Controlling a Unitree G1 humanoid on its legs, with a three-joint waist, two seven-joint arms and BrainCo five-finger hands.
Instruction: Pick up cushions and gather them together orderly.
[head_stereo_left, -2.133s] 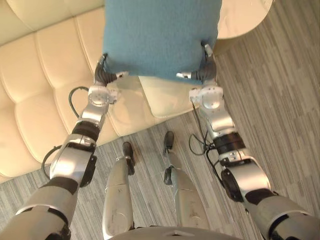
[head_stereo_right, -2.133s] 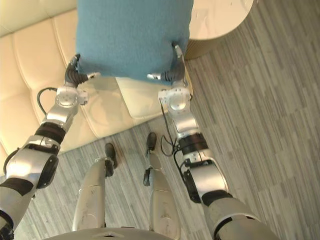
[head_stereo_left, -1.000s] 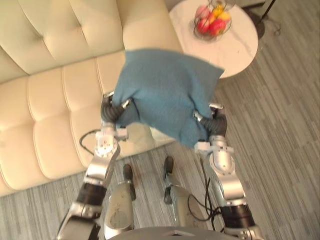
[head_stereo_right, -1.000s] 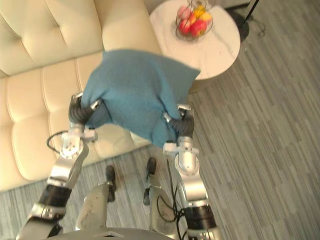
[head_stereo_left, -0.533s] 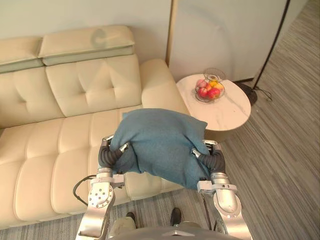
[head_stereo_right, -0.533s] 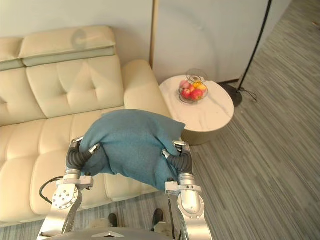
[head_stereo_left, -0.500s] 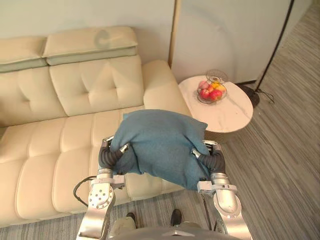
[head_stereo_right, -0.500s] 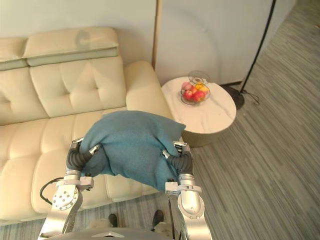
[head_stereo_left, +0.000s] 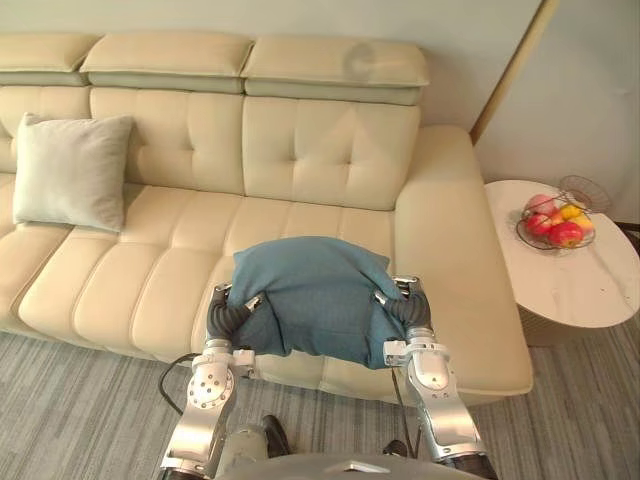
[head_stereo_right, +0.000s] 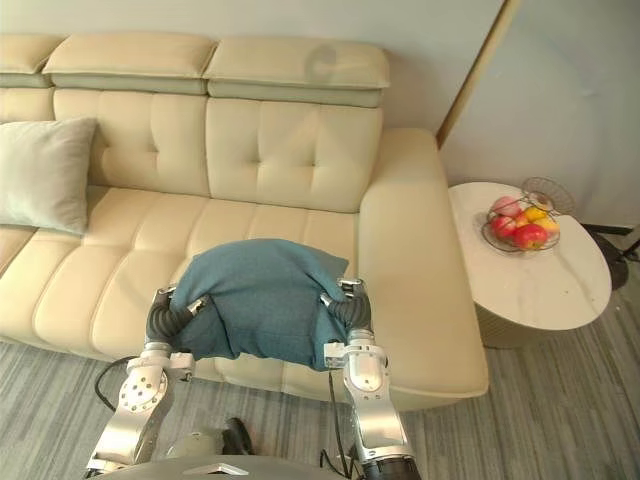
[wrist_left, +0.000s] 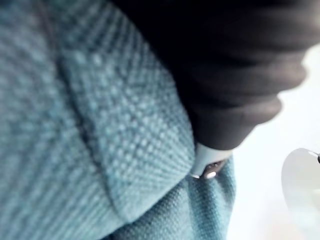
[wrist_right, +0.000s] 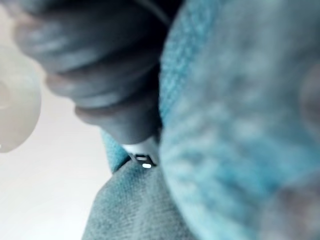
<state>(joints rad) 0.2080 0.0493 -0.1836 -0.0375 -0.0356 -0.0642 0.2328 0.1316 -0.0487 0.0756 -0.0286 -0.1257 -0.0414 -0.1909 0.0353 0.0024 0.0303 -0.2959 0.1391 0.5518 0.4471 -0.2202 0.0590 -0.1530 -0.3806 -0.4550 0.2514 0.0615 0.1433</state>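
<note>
Left hand (head_stereo_left: 226, 316), right hand (head_stereo_left: 408, 308) grip cushion (head_stereo_left: 312, 295) between them.

A cream tufted sofa (head_stereo_left: 330, 160) stands against a pale wall (head_stereo_right: 580, 100), on grey plank flooring (head_stereo_right: 560, 400). Beside its right arm stands a round white side table (head_stereo_right: 545, 290) carrying a wire fruit bowl (head_stereo_right: 517, 228). A slim trim strip runs up the wall.

Near cushion (head_stereo_left: 315, 295) over sofa (head_stereo_left: 330, 160) front edge, 2nd cushion (head_stereo_left: 68, 170) left on seat, table (head_stereo_left: 580, 292) w/ fruit basket (head_stereo_left: 553, 226) rt of sofa.
</note>
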